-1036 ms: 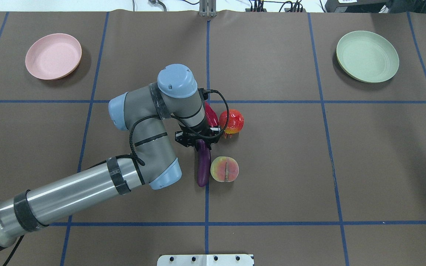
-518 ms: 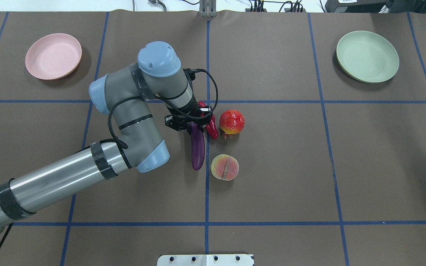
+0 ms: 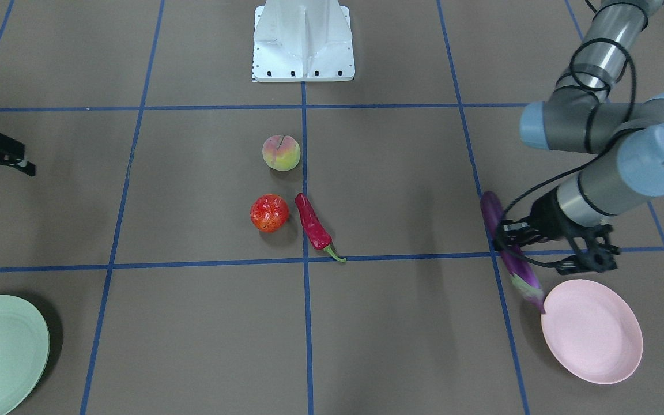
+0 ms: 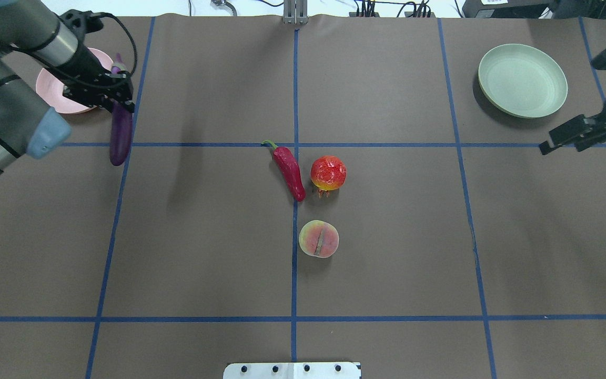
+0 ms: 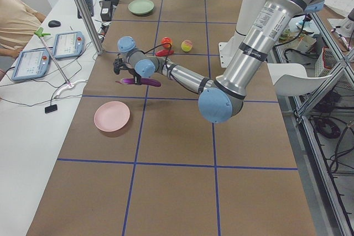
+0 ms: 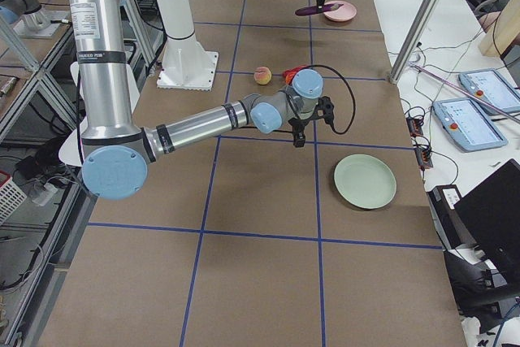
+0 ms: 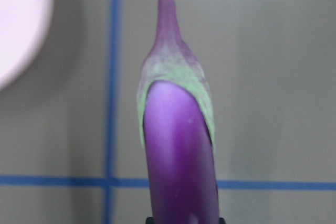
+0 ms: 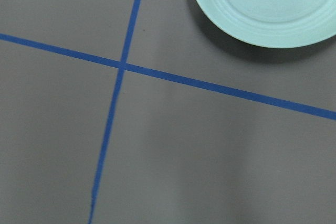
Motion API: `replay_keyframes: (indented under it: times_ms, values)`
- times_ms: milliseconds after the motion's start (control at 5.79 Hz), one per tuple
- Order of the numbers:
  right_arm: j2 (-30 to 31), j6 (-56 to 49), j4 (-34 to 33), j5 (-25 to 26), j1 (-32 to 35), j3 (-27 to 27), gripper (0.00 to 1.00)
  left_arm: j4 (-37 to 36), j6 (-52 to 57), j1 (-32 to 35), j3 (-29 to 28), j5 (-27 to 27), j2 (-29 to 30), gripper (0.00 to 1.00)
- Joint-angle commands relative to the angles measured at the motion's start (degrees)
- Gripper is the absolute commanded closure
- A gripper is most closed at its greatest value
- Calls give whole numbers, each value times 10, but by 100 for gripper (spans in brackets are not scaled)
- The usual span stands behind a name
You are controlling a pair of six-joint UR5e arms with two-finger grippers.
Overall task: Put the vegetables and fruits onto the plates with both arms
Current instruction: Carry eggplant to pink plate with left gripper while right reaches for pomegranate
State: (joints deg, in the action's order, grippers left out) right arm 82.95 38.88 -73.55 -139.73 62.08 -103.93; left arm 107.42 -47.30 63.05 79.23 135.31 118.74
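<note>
While clamping the eggplant [image 4: 120, 134] in the left gripper [image 4: 114, 100], centre it over the pink plate [image 3: 597, 340]. Lower before releasing.

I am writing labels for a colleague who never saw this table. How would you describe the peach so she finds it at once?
On the brown table, three items lie by the middle blue line. The peach is the one nearest the white base block. Unlike the red fruit and chili pepper beyond it, it is yellow-green with a pink blush and a crease.
</note>
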Motion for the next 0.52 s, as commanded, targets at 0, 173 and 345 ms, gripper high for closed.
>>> replay_keyframes:
  times_ms: [0, 173, 345]
  values:
    - [-134, 318, 43, 199, -201, 7, 0, -2, 80, 64, -43, 0, -2, 100]
    - [-176, 364, 41, 239, -240, 26, 0, -6, 81, 69, -52, 0, 3, 100]
    - [-210, 404, 42, 283, -262, 53, 0, -10, 80, 70, -73, -3, 22, 100]
